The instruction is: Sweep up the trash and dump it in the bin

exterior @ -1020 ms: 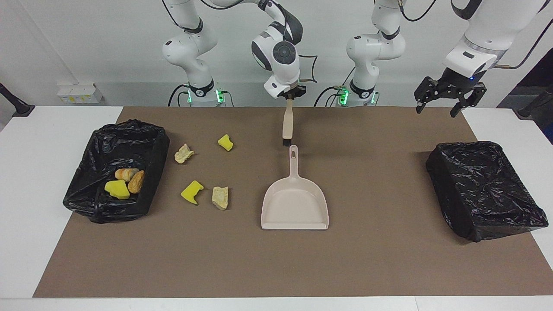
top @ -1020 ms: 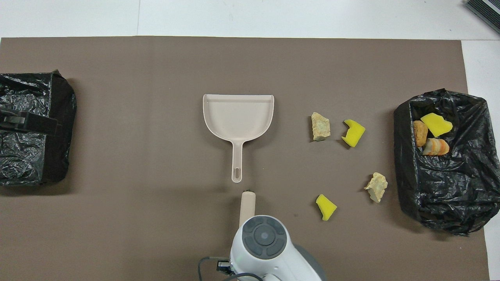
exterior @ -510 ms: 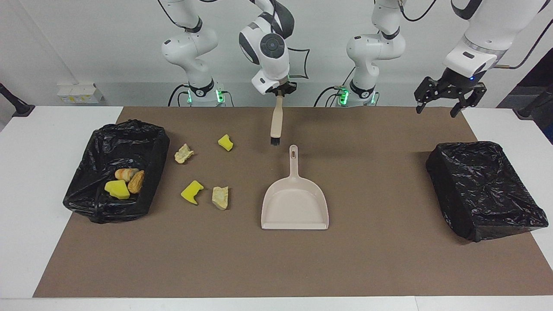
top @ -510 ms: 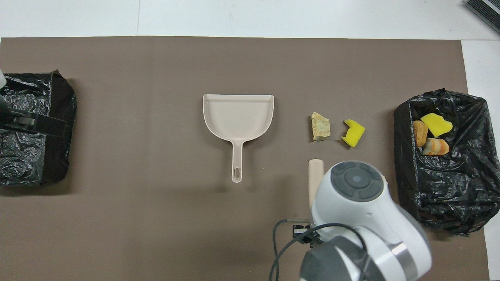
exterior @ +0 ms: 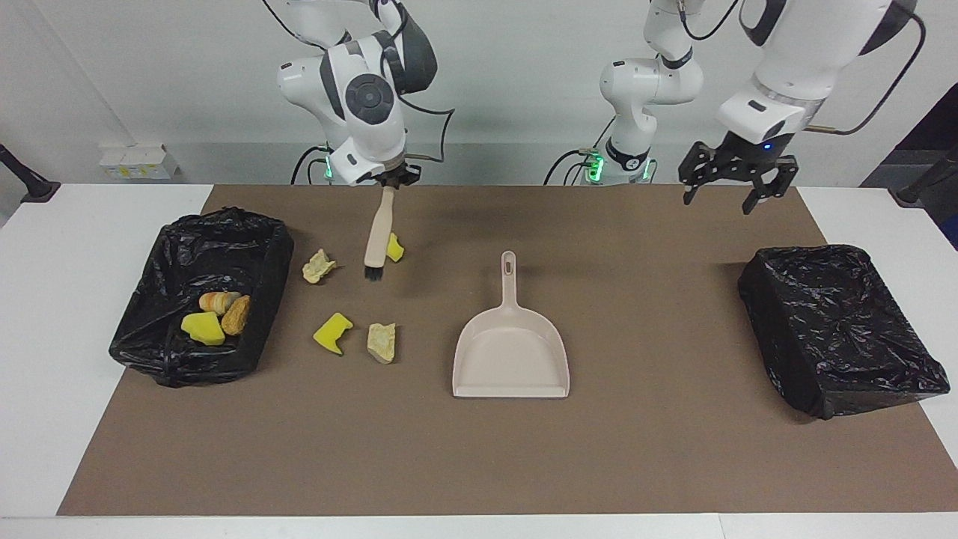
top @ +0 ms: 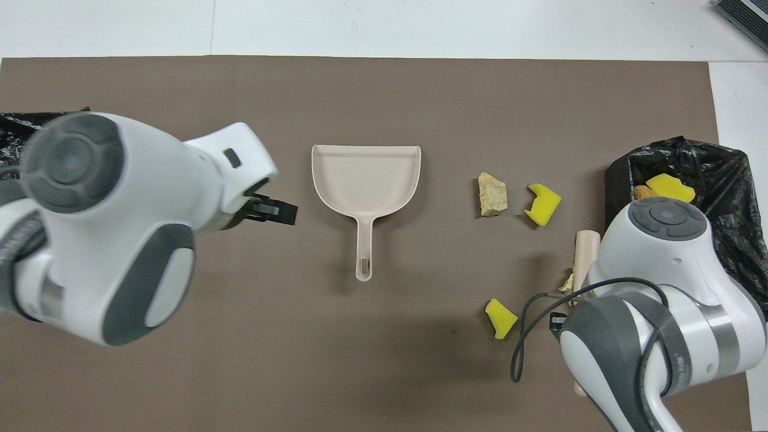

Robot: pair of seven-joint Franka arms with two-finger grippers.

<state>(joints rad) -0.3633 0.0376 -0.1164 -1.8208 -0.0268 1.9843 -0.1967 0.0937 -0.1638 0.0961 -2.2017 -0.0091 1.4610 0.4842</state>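
Landmark: the beige plastic dustpan (exterior: 511, 352) lies flat on the brown mat (exterior: 644, 464) of the table, handle toward the robots, mouth away from them.

Right end effector (exterior: 390, 177): it is closed on the beige-handled brush with dark bristles (exterior: 377, 236), gripped at the handle's top.

Brush: it is held at a slant, bristles down, over the mat on the dustpan's right-arm side. Contact between bristles and mat cannot be told.

Left end effector (exterior: 731, 180): it is held wide with nothing in it, in the air on the dustpan's left-arm side.

Loose trash: four scraps lie on the mat on the dustpan's right-arm side. A small yellow sponge bit (exterior: 394, 248) lies just beside the brush handle as seen, and a pale beige crumbly chunk (exterior: 319, 266) lies farther out. A larger yellow sponge piece (exterior: 333, 332) and a second beige chunk (exterior: 382, 342) lie level with the pan.

Binned trash: a yellow piece and two golden-brown bread-like pieces (exterior: 226, 308) are in the open black-lined bin (exterior: 168, 359), well out toward the right arm's end.

Second bin: a black-bagged bin (exterior: 838, 329) stands toward the left arm's end.

Deciding relation: the scraps lie between brush and dustpan or just under the brush. A sweep is judged to run from the brush toward the pan, whose mouth faces away from that line. The right arm is the nearer.
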